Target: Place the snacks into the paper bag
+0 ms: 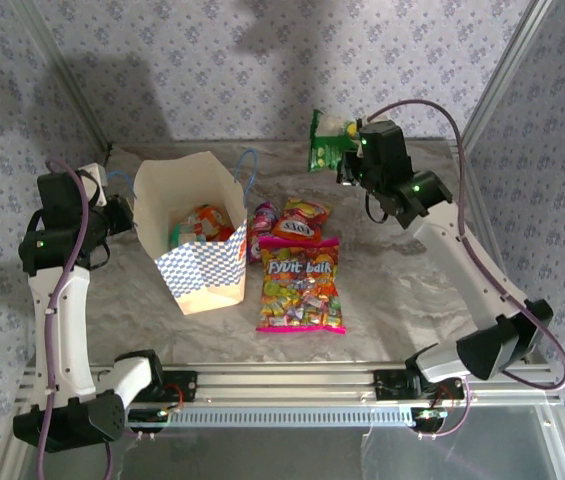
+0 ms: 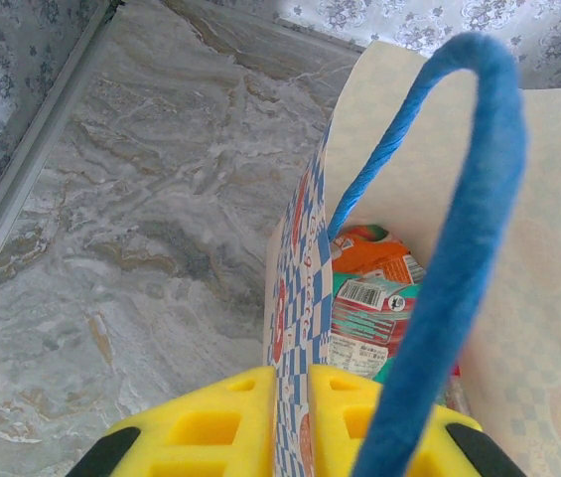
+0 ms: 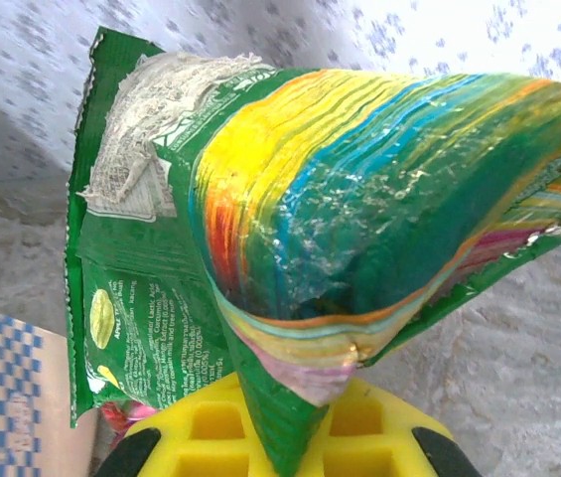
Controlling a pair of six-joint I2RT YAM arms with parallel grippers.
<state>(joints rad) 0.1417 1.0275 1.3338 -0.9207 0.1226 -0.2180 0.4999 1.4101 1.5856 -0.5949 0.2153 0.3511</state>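
The paper bag (image 1: 200, 275) stands open left of centre, with orange and teal packets (image 1: 202, 225) inside. My left gripper (image 1: 122, 215) is slightly open around the bag's left wall (image 2: 300, 298), its yellow fingers (image 2: 210, 427) on either side of the checkered paper beside a blue cord handle (image 2: 459, 258). My right gripper (image 1: 347, 160) hangs above the table at the back right, shut on a green packet (image 1: 326, 140). Its rainbow-printed face (image 3: 359, 199) bulges above the yellow fingers (image 3: 201, 427). A large pink packet (image 1: 301, 285), a red-orange one (image 1: 300, 219) and a purple one (image 1: 262, 228) lie right of the bag.
Metal frame posts (image 1: 497, 85) and patterned cloth walls enclose the marbled table (image 1: 412, 300). The aluminium rail (image 1: 282, 385) with both arm bases runs along the near edge. A second blue handle (image 1: 249, 165) rises at the bag's right side.
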